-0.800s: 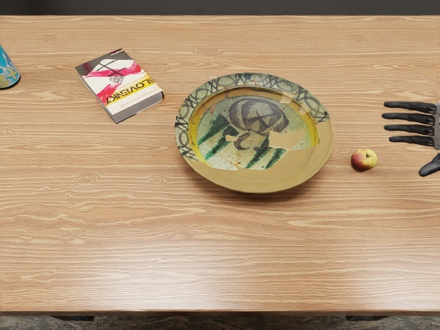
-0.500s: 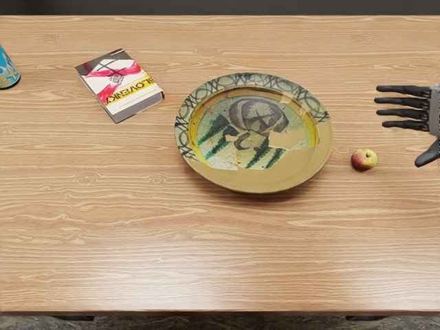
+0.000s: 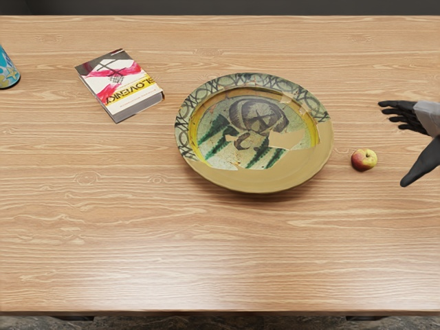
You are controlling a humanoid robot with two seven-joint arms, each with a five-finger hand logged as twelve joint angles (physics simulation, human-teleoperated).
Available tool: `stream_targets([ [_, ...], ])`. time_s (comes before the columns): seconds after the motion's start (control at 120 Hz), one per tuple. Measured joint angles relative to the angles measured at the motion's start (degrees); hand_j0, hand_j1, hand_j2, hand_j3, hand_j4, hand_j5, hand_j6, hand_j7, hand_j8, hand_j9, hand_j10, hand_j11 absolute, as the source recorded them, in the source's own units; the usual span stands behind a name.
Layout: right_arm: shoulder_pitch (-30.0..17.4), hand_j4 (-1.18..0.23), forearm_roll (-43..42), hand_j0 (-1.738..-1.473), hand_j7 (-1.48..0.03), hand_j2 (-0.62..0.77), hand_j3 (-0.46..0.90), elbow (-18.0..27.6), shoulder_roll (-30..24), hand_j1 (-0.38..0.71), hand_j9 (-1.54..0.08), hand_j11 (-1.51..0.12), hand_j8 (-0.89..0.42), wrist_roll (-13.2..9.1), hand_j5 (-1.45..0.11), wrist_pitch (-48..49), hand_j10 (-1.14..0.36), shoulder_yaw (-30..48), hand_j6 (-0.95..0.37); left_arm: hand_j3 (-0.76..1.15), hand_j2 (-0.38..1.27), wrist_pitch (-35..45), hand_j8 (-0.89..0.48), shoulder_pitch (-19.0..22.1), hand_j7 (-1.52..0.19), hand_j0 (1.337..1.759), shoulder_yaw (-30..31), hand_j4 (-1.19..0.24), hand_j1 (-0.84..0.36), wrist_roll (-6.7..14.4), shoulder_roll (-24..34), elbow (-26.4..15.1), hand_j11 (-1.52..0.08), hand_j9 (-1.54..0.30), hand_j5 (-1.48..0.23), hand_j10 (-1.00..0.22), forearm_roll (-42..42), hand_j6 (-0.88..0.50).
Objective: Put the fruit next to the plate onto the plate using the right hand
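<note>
One apple (image 3: 364,159) lies on the table (image 3: 206,254), just beside the one plate (image 3: 256,181) at its 3 o'clock, off the rim. My right hand (image 3: 425,118) is near the apple at its 2 o'clock, fingers close together, thumb held apart, gripping nothing. One book (image 3: 119,84) lies at the plate's 10 o'clock; the lettering on its yellow band looks mirrored and I cannot read it. One blue object (image 3: 7,70) is cut off by the left edge.
</note>
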Motion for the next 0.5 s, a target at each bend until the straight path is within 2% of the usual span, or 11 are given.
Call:
stream_targets([
  [0.1,-1.8,-0.07,-6.6,-1.658,-0.08,-0.01,0.00,-0.4,5.1,-0.28,-0.08,-0.08,-0.07,-3.2,-0.08,-6.5,-0.07,-0.9,-0.07,0.00,0.05,0.0,-0.23,0.0,-0.30,1.658,0.0,-0.23,0.07,0.0,0.0,0.0,-0.30,-0.30,-0.30,-0.23,0.0,-0.23],
  [0.192,-4.7,-0.06,-14.4,-1.658,-0.07,-0.01,0.00,-0.7,10.5,-0.29,-0.07,-0.07,-0.06,-6.9,-0.07,-17.1,-0.06,-1.6,-0.06,0.00,0.05,0.0,-0.23,0.0,-0.30,1.658,0.0,-0.23,0.07,0.0,0.0,0.0,-0.30,-0.30,-0.30,-0.23,0.0,-0.23],
  [0.308,-7.7,-0.06,-23.1,-1.658,-0.07,-0.01,0.00,-0.9,15.2,-0.29,-0.07,-0.07,-0.06,-10.3,-0.07,-27.6,-0.06,-2.0,-0.06,0.00,0.05,0.0,-0.23,0.0,-0.30,1.658,0.0,-0.23,0.07,0.0,0.0,0.0,-0.30,-0.30,-0.30,-0.23,0.0,-0.23],
  [0.367,-8.7,-0.07,-26.8,-1.658,-0.08,-0.01,0.00,-1.0,17.2,-0.28,-0.08,-0.08,-0.07,-12.4,-0.08,-30.6,-0.07,-2.1,-0.07,0.00,0.05,0.0,-0.23,0.0,-0.30,1.658,0.0,-0.23,0.07,0.0,0.0,0.0,-0.30,-0.30,-0.30,-0.23,0.0,-0.23],
  [0.5,-9.6,-0.15,-30.5,-1.658,-0.18,-0.02,0.00,-1.2,20.4,-0.18,-0.18,-0.18,-0.15,-16.2,-0.18,-33.3,-0.15,-2.2,-0.15,0.00,0.05,0.0,-0.23,0.0,-0.30,1.658,0.0,-0.23,0.07,0.0,0.0,0.0,-0.30,-0.30,-0.30,-0.23,0.0,-0.23],
])
